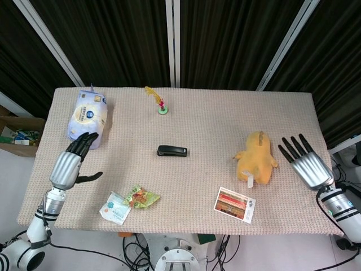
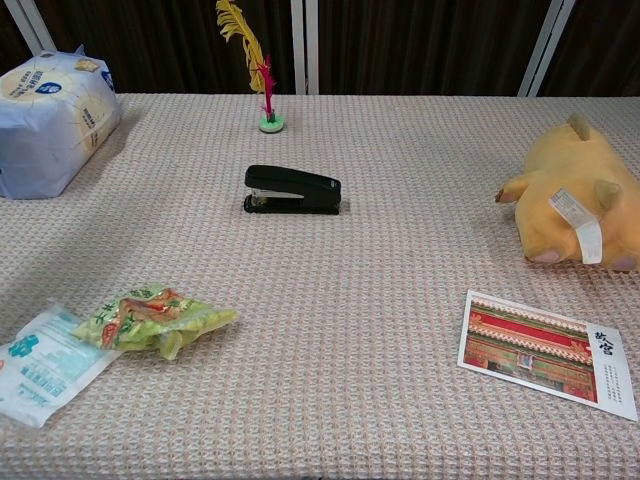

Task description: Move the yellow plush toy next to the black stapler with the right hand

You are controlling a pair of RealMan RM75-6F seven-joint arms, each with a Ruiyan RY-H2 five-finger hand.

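A: Head view. Dark pleated curtain [image 1: 225, 39] behind; beige woven table [image 1: 186, 209] below. Position of the task items?

B: Yellow plush toy [image 1: 255, 157] lying on the table's right part, white tag toward the near edge. Black stapler [image 1: 172, 151] near the centre, well apart from the toy.

A: Hands?

B: Right hand [image 1: 306, 162] just right of the toy, not touching it, fingers spread and extended, holding nothing. Left hand [image 1: 71, 164] over the table's left edge, fingers loosely extended, thumb out, likewise holding nothing.

A: Remaining objects?

B: White and blue tissue pack [image 1: 87, 114] at far left, just beyond the left hand. Feather shuttlecock [image 1: 158, 100] at the far edge, beyond the stapler. Green snack packet [image 1: 142, 197] and white wipes pouch [image 1: 114, 208] touching each other at near left. Postcard [image 1: 234, 204] at the near edge, in front of the toy. Cardboard box [image 1: 17, 135] on the floor, left of the table.

A: Chest view. Same curtain [image 2: 420, 45] and table [image 2: 380, 300]. Layout?

B: Stapler [image 2: 292, 190] at centre, closed and lying flat. Plush toy [image 2: 575, 200] at the right edge, partly cut off, tag visible. Shuttlecock [image 2: 257, 60] upright behind the stapler. Tissue pack [image 2: 50, 120] at far left. Snack packet [image 2: 155, 318] overlapping the wipes pouch [image 2: 40, 365] at near left. Postcard [image 2: 545, 352] at near right, red building printed on it. Neither hand visible here.
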